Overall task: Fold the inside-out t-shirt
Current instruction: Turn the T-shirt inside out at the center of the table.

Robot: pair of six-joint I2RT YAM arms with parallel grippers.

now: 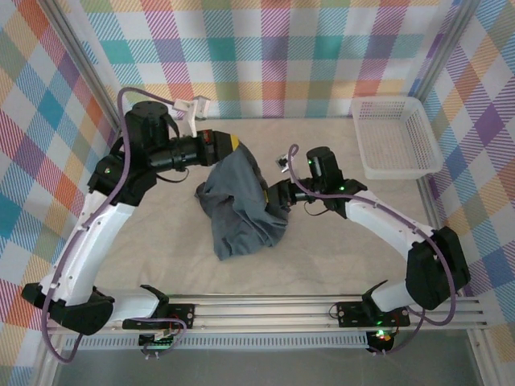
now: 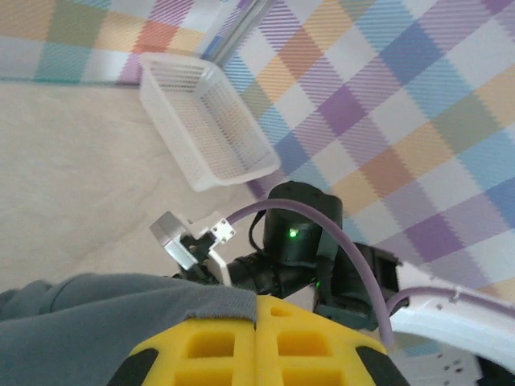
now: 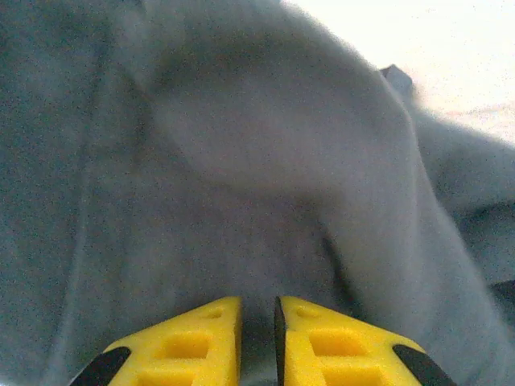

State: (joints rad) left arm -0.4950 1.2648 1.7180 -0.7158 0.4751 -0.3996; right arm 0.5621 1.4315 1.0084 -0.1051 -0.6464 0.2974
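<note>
I am looking down on a cream tabletop (image 1: 161,249). Nearest my bases, the inside-out t-shirt (image 1: 241,217), slate blue-grey, is lying as a bunched heap around the middle of the tabletop. Its lower end is trailing toward the near edge and its upper end is hanging lifted off the surface.

My right gripper (image 3: 257,310) is sitting against the heap's right side. Its yellow fingers are standing a narrow slit apart with cloth pressed right up to them, and I cannot tell whether a fold is caught between them.

Farther back, my left gripper (image 2: 256,304) is pinching the shirt's raised upper edge, fingers closed together on the cloth, which is draping over one of them.

Beyond that, a white mesh basket (image 1: 402,173) is sitting in the far right corner, well apart from the shirt.

I am judging the shirt light, soft and limp. It is likely to sag and slide over itself rather than hold a shape, so a hem, shoulder seam or sleeve edge, pinched through few layers, looks like the surest hold.

The overhead view is giving the heap's whole outline. The right wrist view is giving the finger gap and close folds. The left wrist view is giving the pinch, plus my right arm's black wrist joint (image 2: 302,233), green light glowing, just past the cloth.
</note>
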